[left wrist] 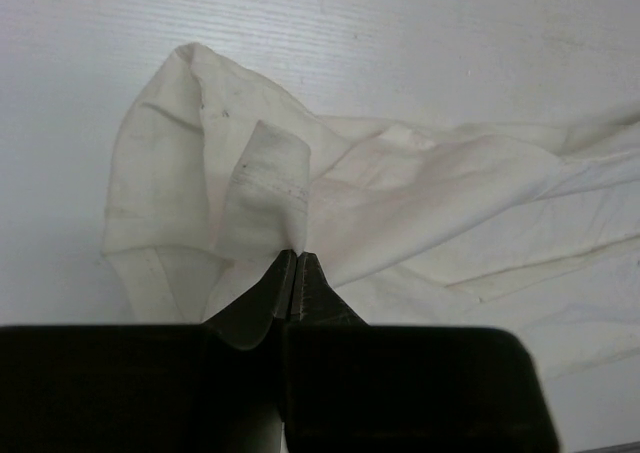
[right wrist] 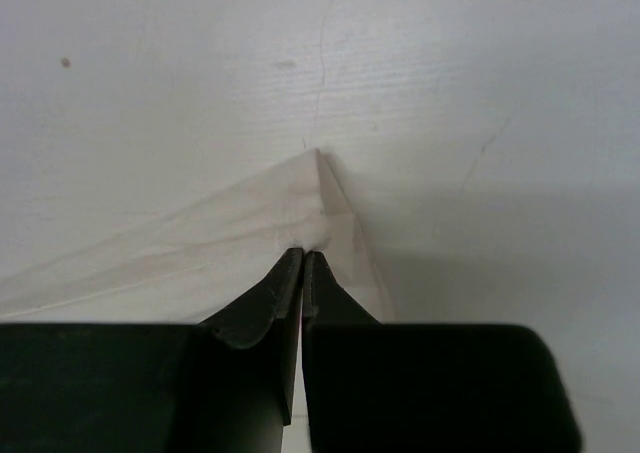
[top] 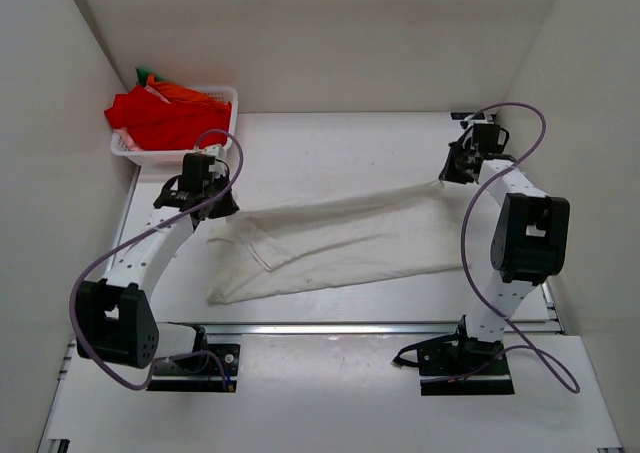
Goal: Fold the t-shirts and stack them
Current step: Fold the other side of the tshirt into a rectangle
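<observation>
The white shirt is stretched across the table between the two arms. Its near edge lies on the surface and its far edge appears to be lifted at both ends. The left gripper is pinched together on a bunched fold of cloth at the shirt's left end. The right gripper is clamped on a neat corner at the right end. The other shirts, a red one uppermost, are heaped in the basket at the far left corner, well apart from the work.

The step in hand is judged to be a lengthwise fold of the white shirt. For it to be done well, both ends should be carried toward the near edge together and at one height, so that the cloth is laid down without a twist. Enough pull should be given to take out the slack in the middle, but not so much that the cloth is dragged from the untidy left hold. The cloth should be let go only once the lifted edge is laid along the near one
</observation>
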Robot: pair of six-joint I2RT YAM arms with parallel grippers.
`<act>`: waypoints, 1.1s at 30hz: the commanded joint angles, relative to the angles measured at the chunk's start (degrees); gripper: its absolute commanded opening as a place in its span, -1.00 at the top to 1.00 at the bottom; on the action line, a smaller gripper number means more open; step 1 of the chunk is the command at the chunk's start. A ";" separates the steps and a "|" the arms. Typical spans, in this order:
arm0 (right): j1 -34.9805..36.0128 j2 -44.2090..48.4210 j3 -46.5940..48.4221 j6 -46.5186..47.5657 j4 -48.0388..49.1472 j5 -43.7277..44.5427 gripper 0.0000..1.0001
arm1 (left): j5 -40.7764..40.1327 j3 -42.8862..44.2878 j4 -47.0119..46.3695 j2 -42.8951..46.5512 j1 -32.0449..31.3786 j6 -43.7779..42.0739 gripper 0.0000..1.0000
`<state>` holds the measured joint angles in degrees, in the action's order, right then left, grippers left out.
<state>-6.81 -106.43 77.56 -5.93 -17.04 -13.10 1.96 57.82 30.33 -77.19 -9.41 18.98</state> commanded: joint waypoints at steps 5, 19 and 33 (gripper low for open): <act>-1.01 9.57 -9.61 0.31 5.35 1.42 1.00 | 1.03 -7.54 3.24 10.21 -1.75 1.23 1.00; -3.65 20.82 -25.09 -1.97 5.53 2.55 1.00 | 2.88 -14.40 5.44 16.98 -3.78 2.20 1.00; -3.21 28.20 -25.53 -5.67 -9.68 9.59 -0.35 | 2.26 -16.52 6.24 19.35 -4.12 4.66 0.30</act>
<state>-10.52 -82.83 49.93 -10.70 -23.59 -6.79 4.91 40.51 36.62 -60.12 -13.72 22.83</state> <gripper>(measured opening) 0.618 0.321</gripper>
